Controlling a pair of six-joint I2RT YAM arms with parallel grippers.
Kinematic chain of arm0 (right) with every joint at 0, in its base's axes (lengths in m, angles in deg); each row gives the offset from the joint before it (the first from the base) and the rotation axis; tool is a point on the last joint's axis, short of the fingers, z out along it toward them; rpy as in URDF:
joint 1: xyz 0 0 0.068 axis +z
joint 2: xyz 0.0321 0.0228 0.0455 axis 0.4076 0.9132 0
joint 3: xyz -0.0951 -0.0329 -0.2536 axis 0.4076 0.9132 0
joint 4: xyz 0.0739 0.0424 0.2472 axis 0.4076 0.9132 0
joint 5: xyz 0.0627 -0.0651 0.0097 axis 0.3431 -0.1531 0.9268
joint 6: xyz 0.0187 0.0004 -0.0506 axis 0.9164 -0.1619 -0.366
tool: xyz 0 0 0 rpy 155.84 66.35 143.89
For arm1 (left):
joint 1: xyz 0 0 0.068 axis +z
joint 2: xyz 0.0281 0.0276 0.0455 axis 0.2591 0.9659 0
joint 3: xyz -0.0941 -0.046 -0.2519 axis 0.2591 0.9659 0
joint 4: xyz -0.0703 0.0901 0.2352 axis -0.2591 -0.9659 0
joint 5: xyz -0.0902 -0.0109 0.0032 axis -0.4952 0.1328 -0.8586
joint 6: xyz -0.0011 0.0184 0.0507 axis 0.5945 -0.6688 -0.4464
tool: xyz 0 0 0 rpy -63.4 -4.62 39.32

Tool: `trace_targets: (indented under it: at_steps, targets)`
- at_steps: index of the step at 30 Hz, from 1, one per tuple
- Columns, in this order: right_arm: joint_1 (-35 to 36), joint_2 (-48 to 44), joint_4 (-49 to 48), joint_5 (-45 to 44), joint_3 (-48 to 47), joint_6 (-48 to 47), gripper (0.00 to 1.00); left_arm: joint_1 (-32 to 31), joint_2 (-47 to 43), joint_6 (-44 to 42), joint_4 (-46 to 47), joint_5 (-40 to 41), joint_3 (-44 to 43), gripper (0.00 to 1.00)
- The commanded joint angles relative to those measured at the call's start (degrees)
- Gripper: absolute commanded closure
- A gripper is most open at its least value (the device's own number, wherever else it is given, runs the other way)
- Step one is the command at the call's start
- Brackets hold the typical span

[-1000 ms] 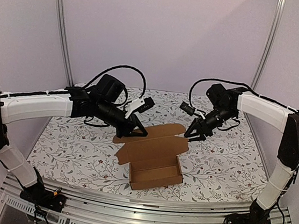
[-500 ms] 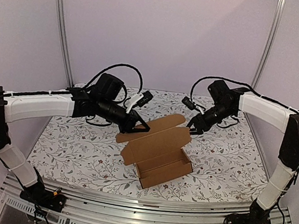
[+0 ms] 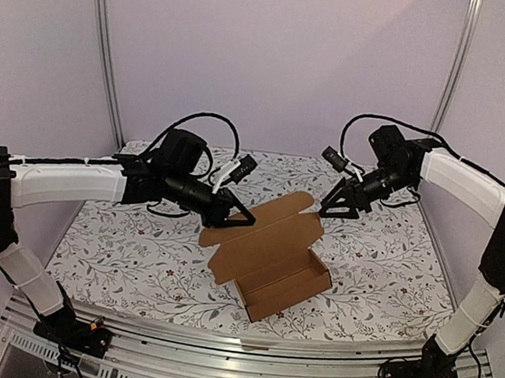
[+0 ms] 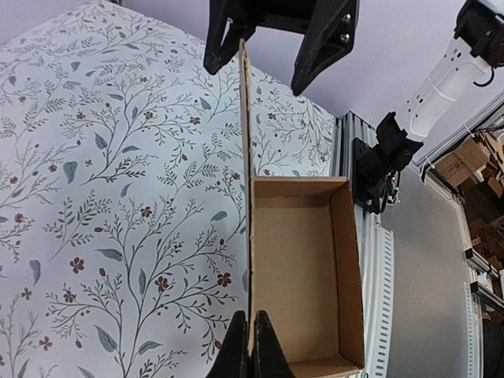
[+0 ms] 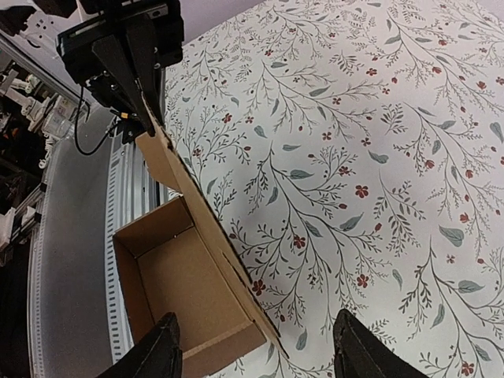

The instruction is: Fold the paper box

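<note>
Top external view: the paper box [image 3: 283, 279] lies near the middle of the flowered surface [image 3: 135, 258], between the two arms and slightly nearer the right one. Its tray [image 4: 303, 268] is already formed, with four walls standing. The lid panel [image 4: 246, 157] rises from the tray's long far wall.

The left gripper [image 3: 236, 214] is clamped near the middle of that lid panel's far edge. In the left wrist view the cardboard runs edge-on out of the closed fingertips. The right gripper [image 3: 340, 206] hangs with its fingers [image 5: 157, 354] spread wide near the panel's right end, holding nothing.

Judging from its thin walls, the box is very light and will slide or swing on the surface at a slight push. With only one edge pinched, it probably pivots around that grip.

The panels look stiff across their faces but should hinge freely at the scored creases. Push against a flat face close to a crease, not at a free corner. A hard pinch would likely dent the board.

The best holds appear to be the lid's free edges and end tabs, taken shallowly. One gripper should steady the tray wall so that the fold goes into the crease and the box stays put.
</note>
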Motion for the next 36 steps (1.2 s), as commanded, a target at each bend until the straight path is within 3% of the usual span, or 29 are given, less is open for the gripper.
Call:
trace_targets:
  at_steps: [1, 4, 16, 23, 26, 36]
  targets:
    - [3.7, 1.4, 0.6, -2.3, -3.6, -0.3, 0.37, 1.4, -1.6, 4.1, 6.2, -2.2, 1.6, 1.00]
    - [4.5, 2.3, -1.1, -4.9, -3.7, 1.6, 0.44, 2.1, -2.7, 7.5, 12.0, -1.6, 3.5, 1.00]
    - [7.9, 1.1, -8.7, -17.4, -4.3, 11.9, 0.95, 3.5, -3.0, 12.5, 15.4, 1.7, 4.6, 1.00]
    - [16.8, 0.0, -11.4, -32.4, -2.9, 15.6, 0.97, 3.5, -3.0, 17.7, 18.2, 7.8, 5.4, 1.00]
    - [20.8, -0.5, -12.8, -37.8, -2.1, 17.4, 0.92, 3.5, -2.7, 19.2, 19.8, 8.5, 5.4, 1.00]
    - [20.1, -1.3, -11.8, -40.0, -1.8, 16.9, 0.82, 3.4, -1.4, 9.7, 9.5, 10.8, 2.9, 1.00]
